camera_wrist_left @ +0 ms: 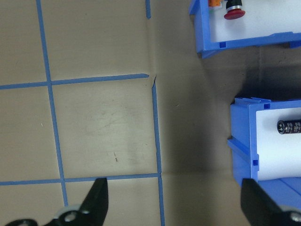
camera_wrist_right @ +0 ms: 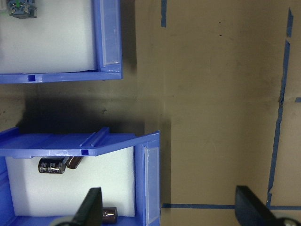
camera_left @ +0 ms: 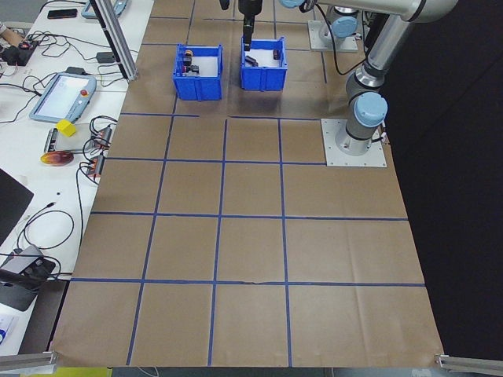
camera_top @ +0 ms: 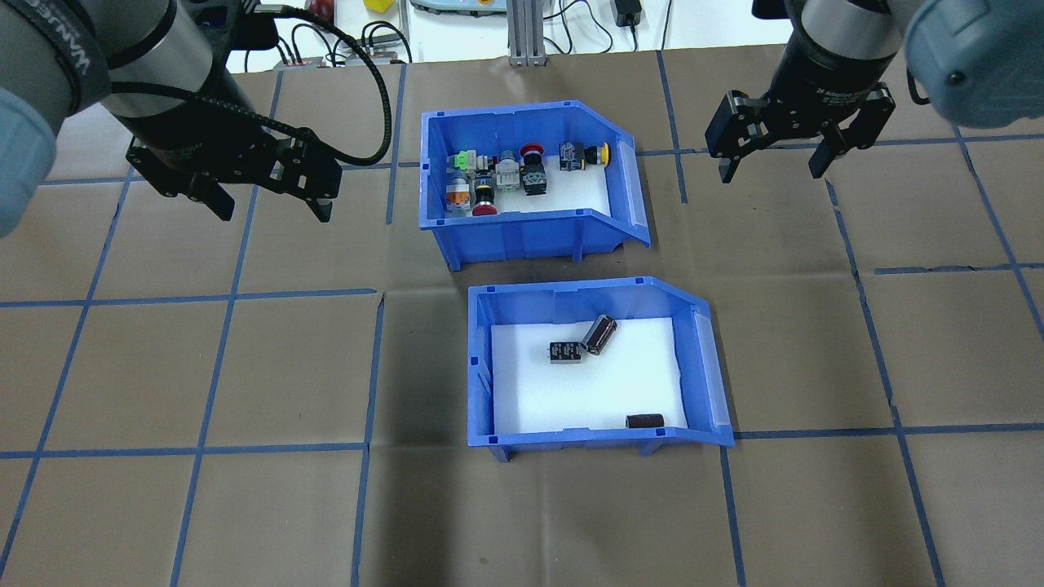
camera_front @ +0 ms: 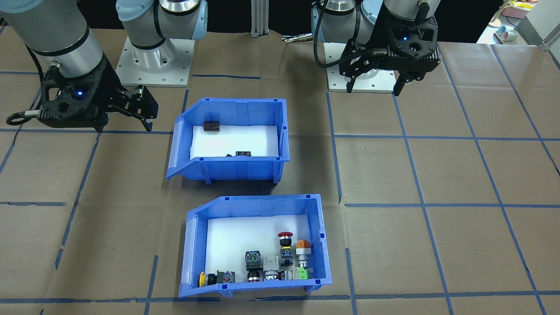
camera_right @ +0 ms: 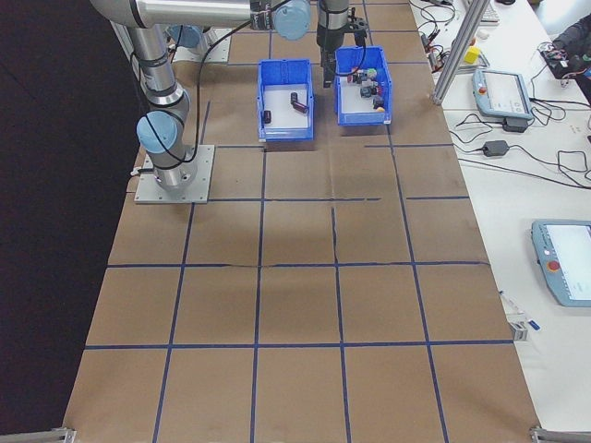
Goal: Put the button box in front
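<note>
Brown paper-covered table (camera_top: 204, 367) with blue tape grid; left end effector (camera_top: 265, 200) hovers wide open and empty at upper left, button box (camera_top: 522, 232) sits top centre behind the capacitor bin (camera_top: 489, 367), right end effector (camera_top: 775, 167) open and empty upper right. I'd grab the button box by a side wall, lift it clear, and swing wide around the other bin.

Overhead and front cameras face each other, sharing both bins (camera_top: 571, 359)

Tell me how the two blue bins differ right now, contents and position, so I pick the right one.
The button box holds a cluster of colourful push-button switches; the other bin holds only three dark cylindrical parts, spread apart.
The button box sits farther from the robot; the other bin sits nearer its base.
The button box is offset slightly toward the robot's left.
Both are blue, white-lined, with the sloped end toward the robot's right. Neither is gripped.
</note>
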